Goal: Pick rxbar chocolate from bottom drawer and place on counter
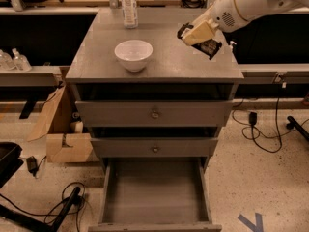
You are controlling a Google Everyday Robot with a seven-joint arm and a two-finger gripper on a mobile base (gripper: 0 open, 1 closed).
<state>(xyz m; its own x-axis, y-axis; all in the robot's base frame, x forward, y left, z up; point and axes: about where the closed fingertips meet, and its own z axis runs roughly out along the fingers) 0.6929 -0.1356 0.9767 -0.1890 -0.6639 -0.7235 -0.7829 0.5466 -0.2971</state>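
My gripper (197, 33), with tan fingers, is over the right side of the counter (159, 57), which is the grey top of the drawer cabinet. It is shut on the rxbar chocolate (211, 47), a small black bar with pale markings that sticks out below and to the right of the fingers. The bar hangs well above the counter near its right edge. The bottom drawer (154, 197) is pulled open at the base of the cabinet, and nothing shows inside it.
A white bowl (133, 53) stands on the counter left of the gripper. A clear bottle (128, 6) stands at the back. The two upper drawers with round knobs (154, 113) are shut. A cardboard box (67, 146) and cables lie on the floor to the left.
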